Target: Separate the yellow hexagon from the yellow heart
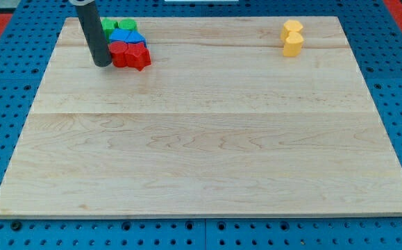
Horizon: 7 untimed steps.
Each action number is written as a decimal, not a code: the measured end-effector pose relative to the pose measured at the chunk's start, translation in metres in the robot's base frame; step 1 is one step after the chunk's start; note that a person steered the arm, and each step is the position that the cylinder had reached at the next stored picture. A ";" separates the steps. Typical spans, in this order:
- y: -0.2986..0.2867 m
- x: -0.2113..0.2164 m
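Two clusters sit on the desk [201, 139], and I'll take them from the view's left. My tip [102, 64] rests on the wood at the upper left, touching or just beside a red block [120, 50] of a tight pile: a round red block, a red star-like block [139, 57], two blue blocks [128, 37] and two green blocks [117, 26] behind. No hand is fitted, only the bare rod, so nothing is held.

Far across, at the view's upper right, the yellow hexagon [291, 28] and the yellow heart [293, 45] lie touching, the hexagon toward the top. Which is which is my best reading; the shapes are small. The pair's long axis runs top to bottom, and I cannot tell where the heart's point faces.

Risks, as I judge them: dragging the red blocks along as I leave, shoving both yellows together instead of splitting them, or pushing the hexagon off the nearby top edge.
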<state>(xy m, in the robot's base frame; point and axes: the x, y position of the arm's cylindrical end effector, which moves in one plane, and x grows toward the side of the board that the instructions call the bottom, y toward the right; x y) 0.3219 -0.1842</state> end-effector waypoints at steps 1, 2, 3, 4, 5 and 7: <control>-0.007 0.034; 0.077 0.052; 0.181 0.052; 0.259 0.052; 0.341 0.035; 0.412 -0.049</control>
<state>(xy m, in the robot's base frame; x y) 0.2728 0.2273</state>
